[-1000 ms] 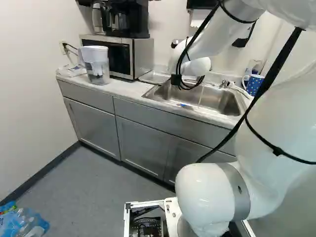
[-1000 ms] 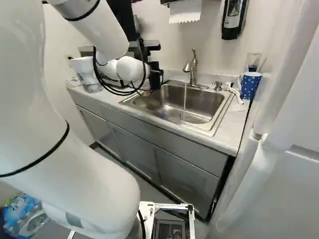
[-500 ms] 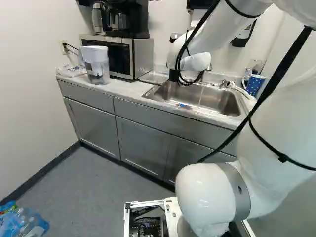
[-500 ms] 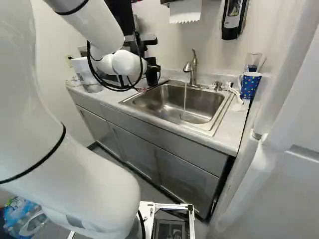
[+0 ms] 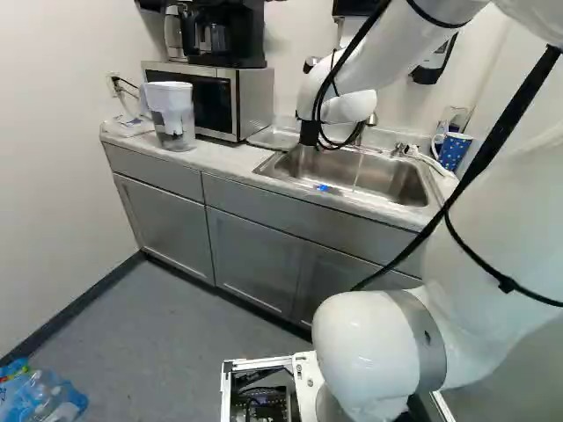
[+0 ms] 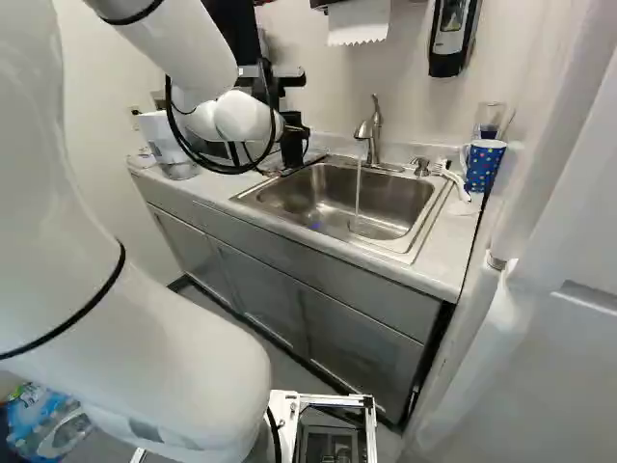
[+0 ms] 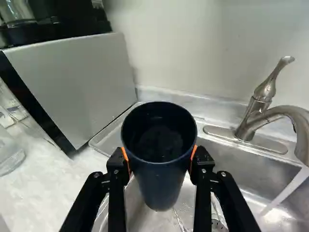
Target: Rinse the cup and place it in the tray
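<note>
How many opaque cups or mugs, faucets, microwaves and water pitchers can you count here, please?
Opaque cups or mugs: 2 (dark cup in the gripper, dotted mug beside the sink)
Faucets: 1
Microwaves: 1
Water pitchers: 1
Total: 5

Over the front of the sink [image 6: 289, 196] the room is open from above. Behind it the tap [image 6: 374, 130] stands up, and its water [image 6: 358, 188] cuts the basin. The microwave [image 5: 255, 101] makes a wall beside the tray [image 7: 115, 133]. At the other side, the spotted mug [image 6: 485, 166] narrows the tabletop [image 6: 448, 256].
</note>
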You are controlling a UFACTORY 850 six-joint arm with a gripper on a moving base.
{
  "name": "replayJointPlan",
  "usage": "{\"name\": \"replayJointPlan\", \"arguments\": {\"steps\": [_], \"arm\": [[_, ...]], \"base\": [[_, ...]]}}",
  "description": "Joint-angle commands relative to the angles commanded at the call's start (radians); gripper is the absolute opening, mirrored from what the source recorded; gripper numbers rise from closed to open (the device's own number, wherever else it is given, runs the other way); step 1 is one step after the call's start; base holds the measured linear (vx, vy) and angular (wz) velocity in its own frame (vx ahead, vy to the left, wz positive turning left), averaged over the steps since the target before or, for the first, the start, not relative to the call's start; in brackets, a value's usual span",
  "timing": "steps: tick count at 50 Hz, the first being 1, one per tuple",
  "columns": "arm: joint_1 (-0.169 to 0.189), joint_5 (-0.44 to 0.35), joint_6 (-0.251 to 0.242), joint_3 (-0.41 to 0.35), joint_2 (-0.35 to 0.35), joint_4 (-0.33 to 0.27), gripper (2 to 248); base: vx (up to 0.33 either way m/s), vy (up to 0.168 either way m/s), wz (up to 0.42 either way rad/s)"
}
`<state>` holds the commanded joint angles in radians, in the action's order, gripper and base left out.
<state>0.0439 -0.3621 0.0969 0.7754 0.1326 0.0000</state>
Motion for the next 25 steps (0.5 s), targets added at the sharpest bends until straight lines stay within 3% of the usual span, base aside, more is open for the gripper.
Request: {"name": "replayJointPlan", "arguments": {"steps": [25], "arm": [[0.000, 0.000, 0.260, 0.000, 0.000, 0.000, 126]], "base": [[0.000, 0.000, 0.000]]}}
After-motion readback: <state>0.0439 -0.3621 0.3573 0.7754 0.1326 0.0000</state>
